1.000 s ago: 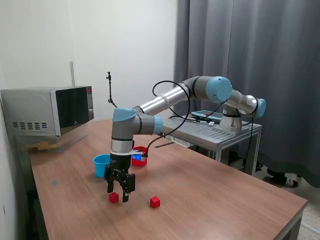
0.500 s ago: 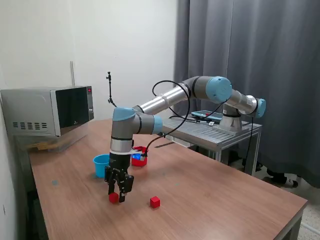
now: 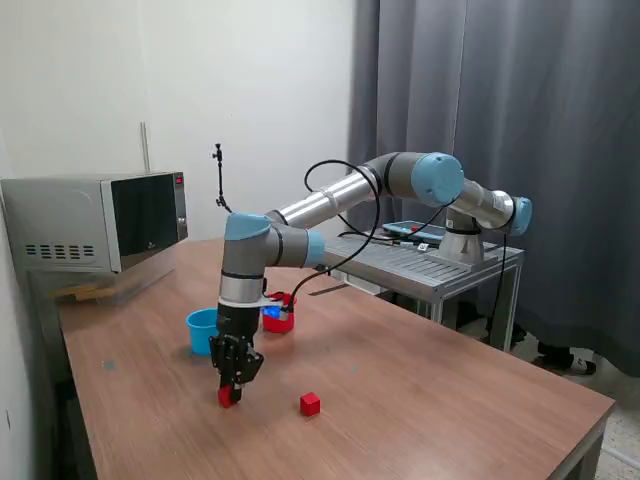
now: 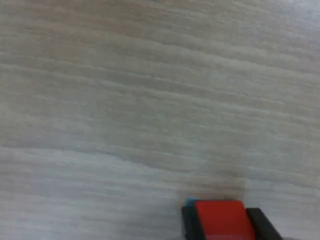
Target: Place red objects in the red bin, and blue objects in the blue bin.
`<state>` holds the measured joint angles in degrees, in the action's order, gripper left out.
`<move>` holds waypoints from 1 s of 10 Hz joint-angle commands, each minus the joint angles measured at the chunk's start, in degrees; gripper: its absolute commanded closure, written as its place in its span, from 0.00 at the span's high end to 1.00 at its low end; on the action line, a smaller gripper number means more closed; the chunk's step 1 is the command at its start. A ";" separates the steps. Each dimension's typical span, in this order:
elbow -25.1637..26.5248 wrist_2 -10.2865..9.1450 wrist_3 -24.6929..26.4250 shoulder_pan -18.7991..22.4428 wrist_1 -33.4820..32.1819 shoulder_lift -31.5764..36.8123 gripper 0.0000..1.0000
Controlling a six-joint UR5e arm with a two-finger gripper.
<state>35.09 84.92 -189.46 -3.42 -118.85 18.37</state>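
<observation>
Pick-up step: black two-finger gripper [image 3: 231,392] pinching small solid red cube [image 4: 223,220] on wooden table [image 3: 420,390]; next, lift toward round red plastic cup [image 3: 279,317].

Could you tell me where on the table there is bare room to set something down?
The widest bare stretch runs from the loose red cube toward the table's far corner at the exterior view's right. Another lies between the microwave and the blue cup. It is crowded where the gripper, the red cup and the blue cup cluster.
</observation>
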 commanded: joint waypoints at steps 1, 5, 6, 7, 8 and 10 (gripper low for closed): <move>-0.63 0.60 0.75 0.08 -0.07 0.26 0.00; 6.97 5.33 3.73 -1.06 -0.07 9.63 0.00; 12.23 6.82 6.01 -1.93 -0.07 13.24 0.00; 17.16 9.10 7.86 -2.73 0.11 15.71 0.00; 21.47 11.74 9.88 -2.82 0.46 18.60 0.00; 26.69 15.79 13.14 -2.82 3.09 24.85 0.00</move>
<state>57.70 97.74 -178.76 -6.10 -117.24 38.82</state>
